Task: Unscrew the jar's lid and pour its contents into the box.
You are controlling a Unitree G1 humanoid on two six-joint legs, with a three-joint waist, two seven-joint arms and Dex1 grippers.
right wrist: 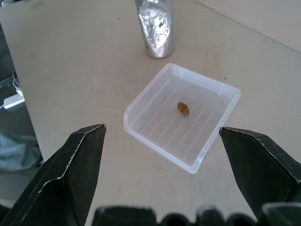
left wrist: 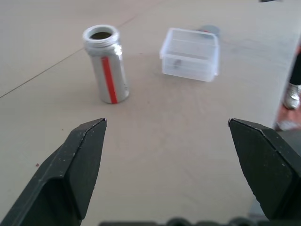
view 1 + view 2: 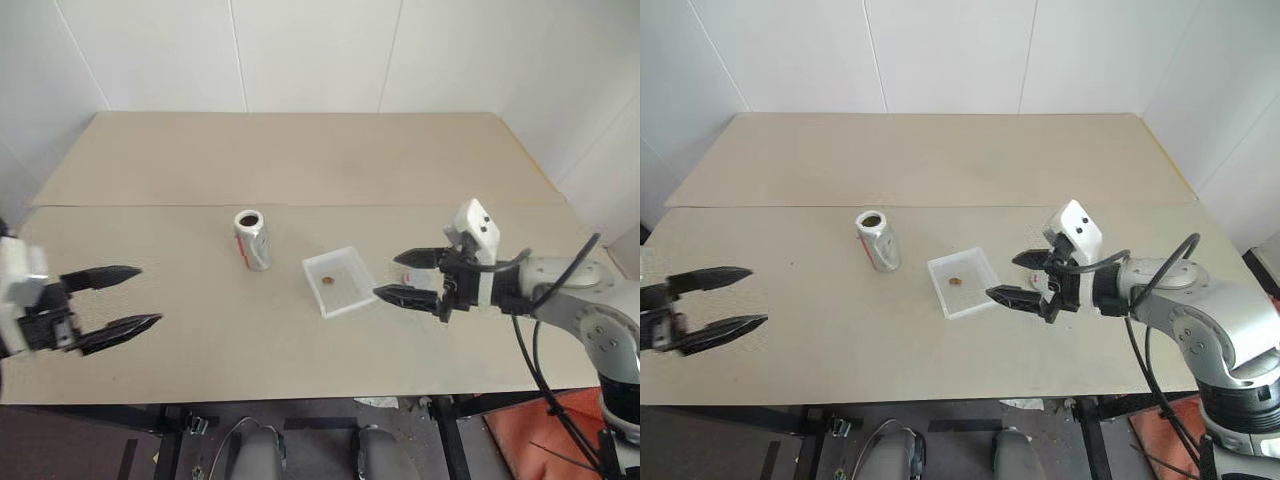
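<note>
On the tan table (image 3: 300,370), nearest the robot, the left gripper (image 3: 128,298) hovered at the left edge with its two black fingers spread wide and nothing between them, well apart from every object. At the right side the right gripper (image 3: 400,276) likewise stood fully spread and empty, its fingertips just beside the right edge of the box (image 3: 339,281) without visibly touching it. That box, a shallow tray of clear plastic with rounded corners, lay flat near the middle of the table, and the contents (image 1: 183,108), a single tiny brown bit, rested on its ribbed floor. The lid (image 3: 412,274), a small pale cap with a red mark, lay on the table just beyond the box on its right, partly hidden between the right gripper's fingers. To the left of the box and slightly farther back, apart from it, stood the jar (image 3: 252,239), upright and uncapped, its silvery side bearing a red stripe and its open mouth showing a dark brown interior. Behind it the table ran back to a white panelled wall (image 3: 300,50).
</note>
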